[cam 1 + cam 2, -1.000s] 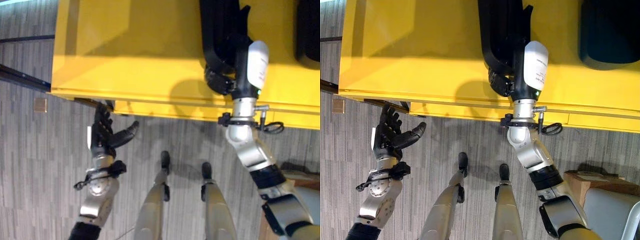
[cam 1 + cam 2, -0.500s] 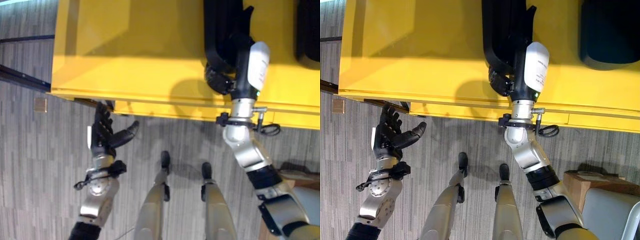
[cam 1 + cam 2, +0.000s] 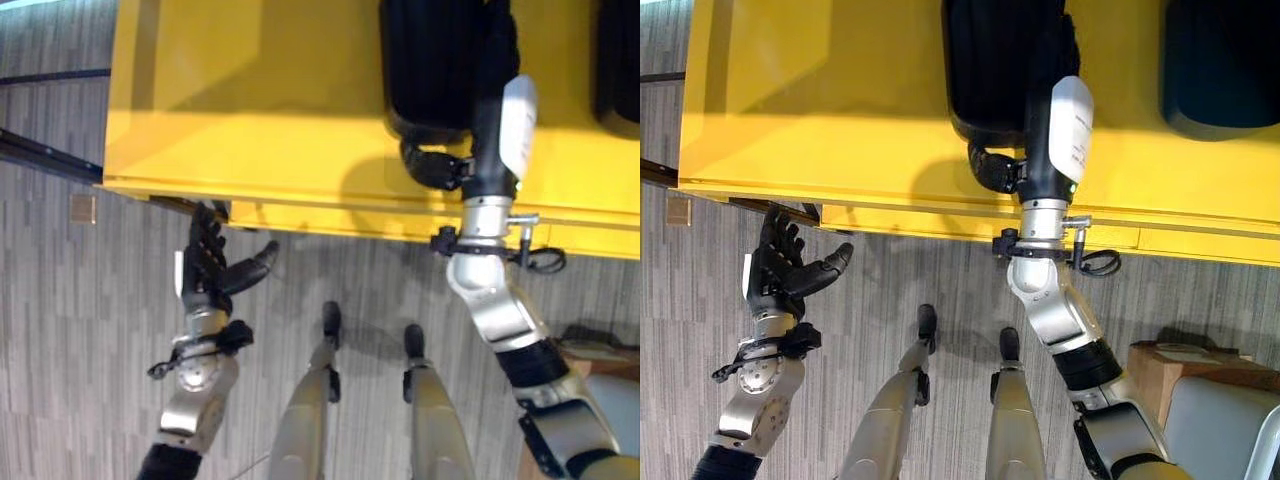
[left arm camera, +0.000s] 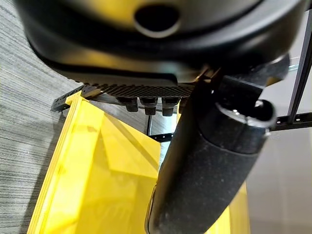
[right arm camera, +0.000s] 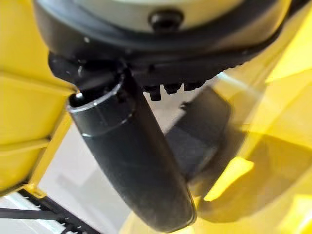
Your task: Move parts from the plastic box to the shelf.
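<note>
**Release stage: right hand at a black part on the yellow shelf**

Left eye view: the yellow shelf spans the upper frame. A large black part (image 3: 430, 60) lies on it, and a second dark part (image 3: 618, 60) sits at the shelf's right edge. The right hand (image 3: 432, 165) reaches over the near edge, forearm roughly upright in the frame, dark fingers straight along the right side of the black part, thumb at its lower end. Whether they still touch it I cannot tell. The left hand (image 3: 212, 268) hangs in front of the shelf above the grey floor (image 3: 60, 330), fingers straight, thumb spread, holding nothing.

Right eye view: same layout. Part (image 3: 995, 60) is on the shelf, right hand (image 3: 995, 170) at its near end, left hand (image 3: 785, 270) idle near the shelf's front edge.

Left wrist view: thumb (image 4: 209, 170) extended, shelf beyond, nothing in the hand.

Right wrist view: thumb (image 5: 131, 161) extended towards a dark part (image 5: 195, 131) on the yellow shelf, contact unclear.

Judgement: task at the release stage. Parts are on the shelf, placement visible. Lift and carry are done.
</note>
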